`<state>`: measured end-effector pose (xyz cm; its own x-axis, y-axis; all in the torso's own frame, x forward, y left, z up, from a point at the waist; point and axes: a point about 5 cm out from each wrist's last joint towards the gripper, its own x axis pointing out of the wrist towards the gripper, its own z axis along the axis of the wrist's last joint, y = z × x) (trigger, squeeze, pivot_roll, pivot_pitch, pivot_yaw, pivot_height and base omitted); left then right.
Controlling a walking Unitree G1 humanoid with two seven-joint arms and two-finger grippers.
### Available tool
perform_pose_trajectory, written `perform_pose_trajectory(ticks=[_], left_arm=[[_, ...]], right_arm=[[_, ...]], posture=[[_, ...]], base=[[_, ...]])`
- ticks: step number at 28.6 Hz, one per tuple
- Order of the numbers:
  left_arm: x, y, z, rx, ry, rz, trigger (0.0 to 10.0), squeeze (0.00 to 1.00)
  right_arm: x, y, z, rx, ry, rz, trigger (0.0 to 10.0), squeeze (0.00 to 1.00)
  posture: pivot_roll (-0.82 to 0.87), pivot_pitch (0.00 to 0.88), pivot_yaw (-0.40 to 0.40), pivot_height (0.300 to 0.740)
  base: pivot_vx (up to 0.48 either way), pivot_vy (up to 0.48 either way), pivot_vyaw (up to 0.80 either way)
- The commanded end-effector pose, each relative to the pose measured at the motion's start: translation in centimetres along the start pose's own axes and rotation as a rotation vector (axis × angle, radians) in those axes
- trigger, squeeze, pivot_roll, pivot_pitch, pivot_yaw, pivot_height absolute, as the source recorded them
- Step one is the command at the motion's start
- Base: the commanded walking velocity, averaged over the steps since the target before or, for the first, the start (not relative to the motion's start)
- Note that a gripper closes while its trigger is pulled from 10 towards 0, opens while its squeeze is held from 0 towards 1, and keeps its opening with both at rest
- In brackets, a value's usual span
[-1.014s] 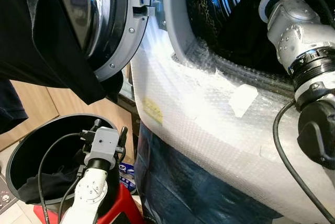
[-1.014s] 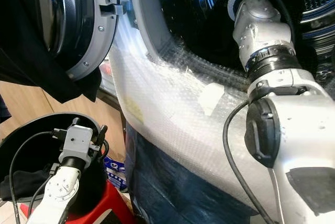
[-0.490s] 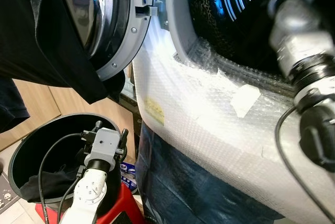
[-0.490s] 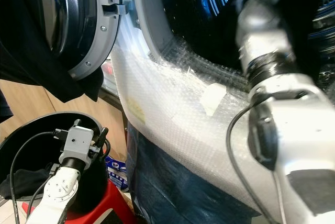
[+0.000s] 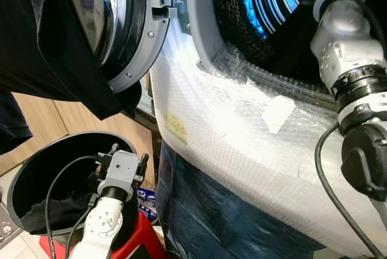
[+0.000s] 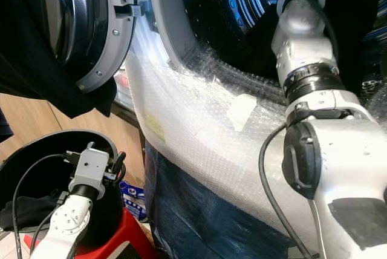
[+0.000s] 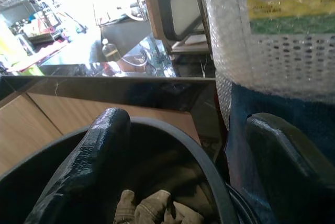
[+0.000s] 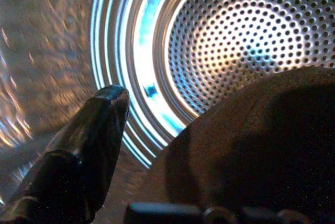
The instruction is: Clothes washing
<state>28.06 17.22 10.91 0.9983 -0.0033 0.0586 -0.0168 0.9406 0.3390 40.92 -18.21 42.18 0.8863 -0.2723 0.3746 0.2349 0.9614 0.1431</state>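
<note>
Silver and jointed, the right arm [image 6: 305,59] is reaching up over the bubble-wrapped front [image 5: 242,132] of the washer and into the drum [image 8: 246,41]. Its wrist view is looking down the perforated steel drum, lit blue along the ribs. One black finger [image 8: 78,150] is showing there, and a dark cloth [image 8: 251,150] is bulging just beside it across the near part of the view; whether the right gripper is clamped on that cloth, I cannot tell. Dark clothing [image 5: 290,41] is lying in the mouth of the drum around the arm.

Low on the left, the left arm [image 5: 106,222] is pointing up beside a black bin [image 5: 24,177], which is standing on a red stool [image 5: 142,238]. The left gripper [image 7: 183,140] is hanging with its two fingers [image 7: 89,161] spread wide and nothing between them, just above the bin's rim. More clothes [image 7: 152,208] are lying inside the bin.

The washer door [image 5: 130,23] is standing open to the left, and a black garment [image 5: 42,41] is draped over it, hanging down above the bin.
</note>
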Motion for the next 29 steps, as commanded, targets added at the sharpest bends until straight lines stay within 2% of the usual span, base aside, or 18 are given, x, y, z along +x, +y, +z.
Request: perform_pose_trajectory(ticks=[1,3,4,10,13,15,16,18,19,22,25,27,29], left_arm=[[-0.2,-0.4,0.1,0.008,0.005,-0.012,10.0,0.00],[-0.1,-0.7,0.1,0.000,0.006,-0.013,10.0,0.00],[0.1,-0.8,0.2,-0.005,0.000,-0.012,10.0,0.00],[0.0,-0.8,0.0,0.000,0.012,-0.014,10.0,0.00],[-0.2,-0.7,-0.4,0.010,0.027,-0.016,10.0,0.00],[-0.1,-0.6,-0.5,0.010,0.030,-0.013,10.0,0.00],[-0.1,-0.6,-0.5,0.010,0.030,-0.013,10.0,0.00],[0.0,-0.8,-0.5,0.007,0.029,-0.014,10.0,0.00],[0.0,-0.8,-0.5,0.007,0.029,-0.014,10.0,0.00],[0.1,-1.0,-0.5,0.023,0.028,-0.027,10.0,0.00],[0.1,-1.0,-0.4,0.013,0.028,-0.022,10.0,0.00],[0.2,-1.0,-0.5,0.013,0.030,-0.028,10.0,0.00],[0.2,-1.1,-0.6,0.014,0.032,-0.029,10.0,0.00]], right_arm=[[-0.1,0.9,2.4,0.062,-0.031,0.043,10.0,0.00],[-0.6,1.5,2.3,0.091,-0.001,0.090,10.0,0.00],[-1.6,2.1,2.0,0.130,0.032,0.144,10.0,0.00],[-3.3,1.7,1.9,0.184,0.070,0.181,10.0,0.00],[-4.9,2.0,1.5,0.150,0.113,0.268,10.0,0.00],[-6.2,2.2,0.1,0.155,0.190,0.308,10.0,0.00],[-6.2,2.2,0.1,0.155,0.190,0.308,10.0,0.00],[-7.9,1.0,-1.6,0.124,0.252,0.329,10.0,0.00],[-7.9,1.0,-1.6,0.124,0.252,0.329,10.0,0.00],[-9.3,0.2,-1.6,0.099,0.261,0.417,10.0,0.00],[-11.3,-0.5,-1.9,0.091,0.296,0.479,10.0,0.00],[-12.6,-1.3,-3.1,0.040,0.356,0.478,10.0,0.00],[-12.9,-1.7,-3.2,0.014,0.364,0.471,10.0,0.00]], posture=[[0.03,0.024,-0.083,0.740],[0.03,0.018,-0.086,0.740],[0.02,0.009,-0.088,0.740],[0.02,0.000,-0.094,0.740],[0.02,0.000,-0.100,0.740],[0.01,0.000,-0.101,0.740],[0.01,0.000,-0.101,0.740],[0.02,0.000,-0.104,0.740],[0.02,0.000,-0.104,0.740],[0.02,0.000,-0.112,0.740],[0.01,0.000,-0.107,0.740],[0.00,0.000,-0.107,0.740],[0.00,0.000,-0.107,0.740]], base=[[0.000,0.000,0.00],[0.000,0.000,0.00],[0.000,0.000,0.00],[0.000,0.000,0.00],[0.000,0.000,0.00],[0.000,0.000,0.00],[0.000,0.000,0.00],[0.000,0.000,0.00],[0.000,0.000,0.00],[0.000,0.000,0.00],[0.000,0.000,0.00],[0.000,0.000,0.00],[0.000,0.000,0.00]])
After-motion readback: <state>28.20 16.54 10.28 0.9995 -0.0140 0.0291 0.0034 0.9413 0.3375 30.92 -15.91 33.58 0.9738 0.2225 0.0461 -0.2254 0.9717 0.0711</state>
